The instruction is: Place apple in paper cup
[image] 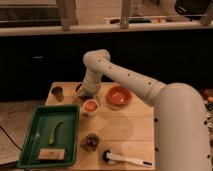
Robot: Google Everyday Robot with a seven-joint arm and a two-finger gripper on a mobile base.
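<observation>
The apple (90,105), small and red-orange, sits in the mouth of the white paper cup (90,112), which stands on the wooden table (130,132) left of centre. My gripper (84,95) is at the end of the white arm, just above and behind the cup's left side, close to the apple. Whether it touches the apple does not show.
An orange-red bowl (119,96) stands right of the cup. A small dark brown cup (57,92) is at the back left. A green tray (30,145) at the front left holds a green vegetable (56,131) and a tan block (51,154). A dark bowl (90,142) and a white brush (125,159) lie near the front edge.
</observation>
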